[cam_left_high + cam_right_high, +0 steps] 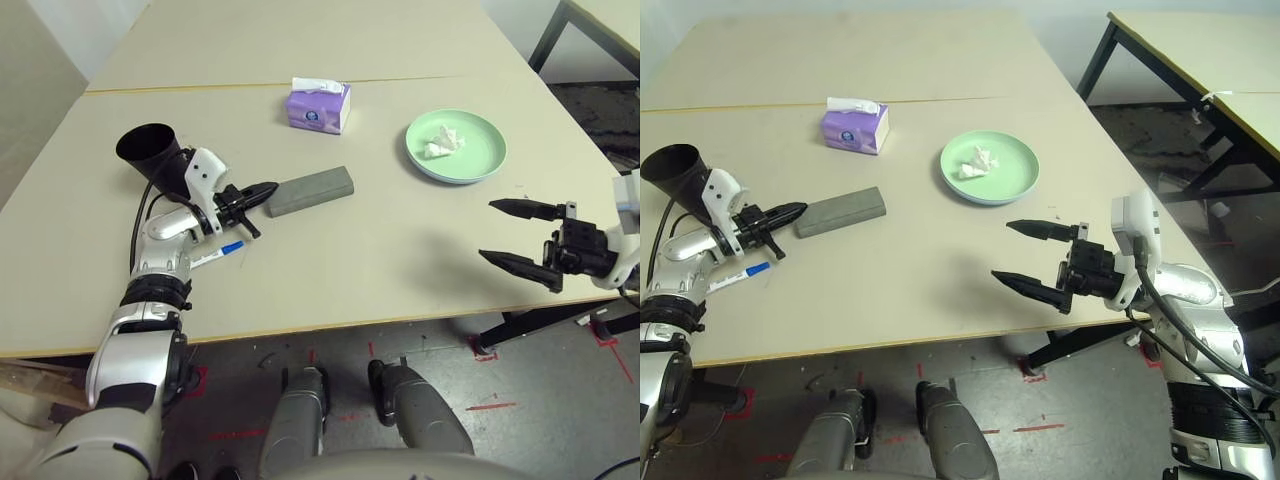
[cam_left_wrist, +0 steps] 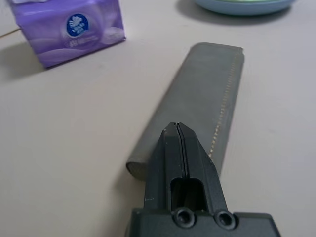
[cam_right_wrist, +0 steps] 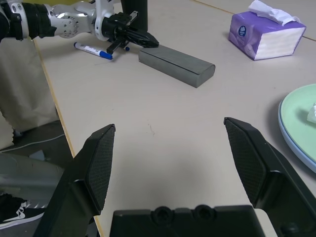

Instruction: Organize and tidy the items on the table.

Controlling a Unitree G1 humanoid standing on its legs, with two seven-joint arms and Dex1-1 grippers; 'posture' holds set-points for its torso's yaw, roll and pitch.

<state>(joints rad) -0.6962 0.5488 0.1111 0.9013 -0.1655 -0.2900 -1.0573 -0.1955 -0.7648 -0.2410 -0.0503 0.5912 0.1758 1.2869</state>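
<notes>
— What do you count on my beige tabletop (image 1: 330, 270)?
— One grey oblong case (image 1: 310, 191), one blue-capped white marker (image 1: 217, 256), one black tapered cup (image 1: 152, 152), one green plate (image 1: 456, 147) holding one crumpled tissue (image 1: 443, 143), one purple tissue pack (image 1: 319, 106).
— My grippers?
— Left gripper (image 1: 268, 189) pinched empty at the case's end; right gripper (image 1: 507, 233) gaping, empty.

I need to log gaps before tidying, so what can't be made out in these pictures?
- Marker: left eye view, near end hidden under the left arm.
- Plate: right wrist view, cut off by the edge.
- Cup: its inside is too dark to see.
- Case: left wrist view, near end hidden behind shut fingers.
</notes>
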